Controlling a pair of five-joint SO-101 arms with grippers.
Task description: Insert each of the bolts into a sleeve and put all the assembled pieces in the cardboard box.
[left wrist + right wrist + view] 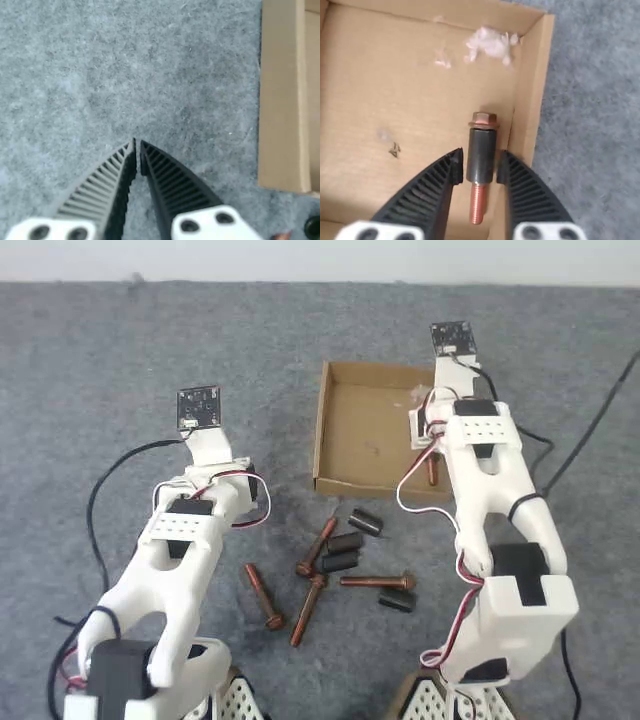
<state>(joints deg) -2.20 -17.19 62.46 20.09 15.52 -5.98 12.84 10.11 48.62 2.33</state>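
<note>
The cardboard box [322, 430] lies open at the back centre. My right gripper [480, 156] hangs inside it by the right wall [530, 100], open, its fingers a thin gap either side of an assembled piece [481, 160]: a copper bolt in a black sleeve, lying on the box floor [432, 468]. My left gripper [137, 146] is shut and empty over bare carpet, left of the box [282, 95]. Several loose copper bolts [264, 595] [308, 608] [377, 581] and black sleeves [366, 521] [338, 561] [397, 600] lie in front of the box, between the arms.
A scrap of white fluff [490, 42] sits in the box's far right corner. Grey carpet [120, 360] covers the whole table. Black cables [95, 510] trail beside both arms.
</note>
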